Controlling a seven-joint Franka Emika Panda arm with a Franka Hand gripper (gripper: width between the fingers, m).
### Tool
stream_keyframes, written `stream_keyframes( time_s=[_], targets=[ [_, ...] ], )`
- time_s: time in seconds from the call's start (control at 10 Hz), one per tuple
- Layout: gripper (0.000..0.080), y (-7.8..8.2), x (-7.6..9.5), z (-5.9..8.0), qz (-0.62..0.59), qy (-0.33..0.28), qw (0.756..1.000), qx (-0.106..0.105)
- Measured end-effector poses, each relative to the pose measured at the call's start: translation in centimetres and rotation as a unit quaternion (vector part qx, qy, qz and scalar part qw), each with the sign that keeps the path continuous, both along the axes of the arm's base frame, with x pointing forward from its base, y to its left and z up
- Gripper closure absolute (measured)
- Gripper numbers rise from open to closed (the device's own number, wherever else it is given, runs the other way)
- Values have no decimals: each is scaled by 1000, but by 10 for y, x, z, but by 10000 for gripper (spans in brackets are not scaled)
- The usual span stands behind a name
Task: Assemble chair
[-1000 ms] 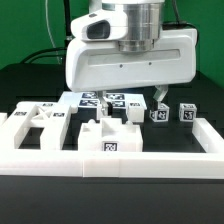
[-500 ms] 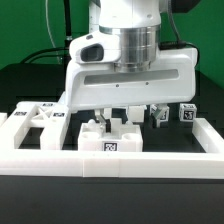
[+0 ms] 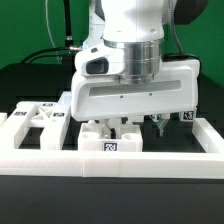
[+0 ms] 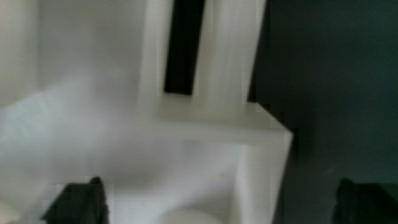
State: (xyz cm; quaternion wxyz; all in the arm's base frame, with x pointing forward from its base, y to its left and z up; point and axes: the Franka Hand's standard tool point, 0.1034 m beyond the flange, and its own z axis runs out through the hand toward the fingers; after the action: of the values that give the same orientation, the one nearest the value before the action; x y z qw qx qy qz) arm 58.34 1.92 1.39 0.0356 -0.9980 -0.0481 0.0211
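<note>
Exterior view showed the hand (image 3: pixel 138 126) low over the white blocky tagged plastic chair part (image 3: pixel 108 142), which sat on the worktop just inside the long white border rail (image 3: pixel 40 160). Wrist view showed its fingertips (image 4: pixel 79 200) spread apart with nothing pinched, apparently placed to straddle that part for a grasp.

White arm (image 3: pixel 128 15), grey wrist collar (image 3: pixel 133 60), broad white housing (image 3: pixel 135 97), dark jaws.
</note>
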Motion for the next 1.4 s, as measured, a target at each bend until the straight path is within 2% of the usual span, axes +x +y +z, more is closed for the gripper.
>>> stream_keyframes(
  time_s=[0.2, 0.3, 0.4, 0.5, 1.1, 1.4],
  targets=[
    [508, 0, 0, 0, 0, 0, 1000, 0],
    [643, 0, 0, 0, 0, 0, 1000, 0],
    [643, 1, 0, 0, 0, 0, 1000, 0],
    [760, 1, 0, 0, 1, 0, 1000, 0],
    [767, 4, 1, 1, -5, -1, 1000, 0],
    [767, 40, 10, 2, -4, -6, 1000, 2]
  ],
)
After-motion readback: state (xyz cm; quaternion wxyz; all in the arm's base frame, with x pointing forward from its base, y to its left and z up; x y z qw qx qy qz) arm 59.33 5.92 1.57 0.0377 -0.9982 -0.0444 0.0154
